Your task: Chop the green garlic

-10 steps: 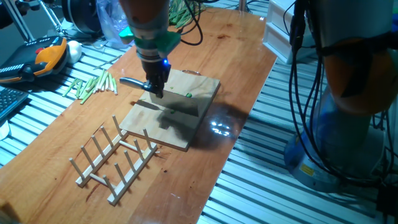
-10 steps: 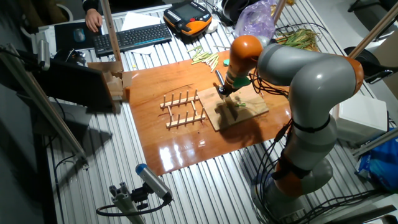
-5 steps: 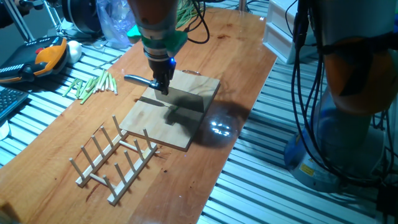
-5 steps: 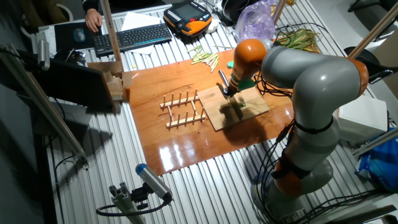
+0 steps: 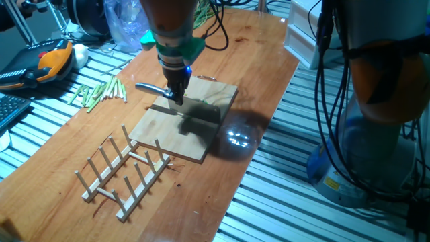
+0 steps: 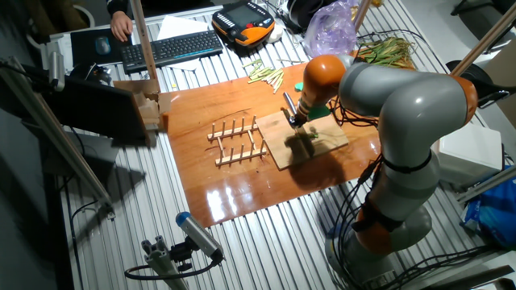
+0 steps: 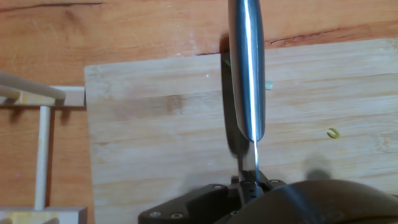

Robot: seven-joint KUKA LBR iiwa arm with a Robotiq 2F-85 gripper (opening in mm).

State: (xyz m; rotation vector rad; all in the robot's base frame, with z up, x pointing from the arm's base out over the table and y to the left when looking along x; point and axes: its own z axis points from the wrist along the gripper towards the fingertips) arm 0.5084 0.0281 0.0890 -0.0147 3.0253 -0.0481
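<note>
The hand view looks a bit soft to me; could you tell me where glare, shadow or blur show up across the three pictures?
Hand view: knife blurred, bright streak along it. One fixed view: white glare patch on the table, gripper shadow across the cutting board.

Robotics lab: slatted aluminium bench (image 6: 266, 242), teach pendant (image 6: 246, 20) (orange), keyboard (image 6: 173, 48).

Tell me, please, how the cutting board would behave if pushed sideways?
The cutting board looks flat and stiff, so it likely won't flex or tip. Nothing visibly clamps it to the glossy table, so a shove from the knife would probably slide it.
</note>
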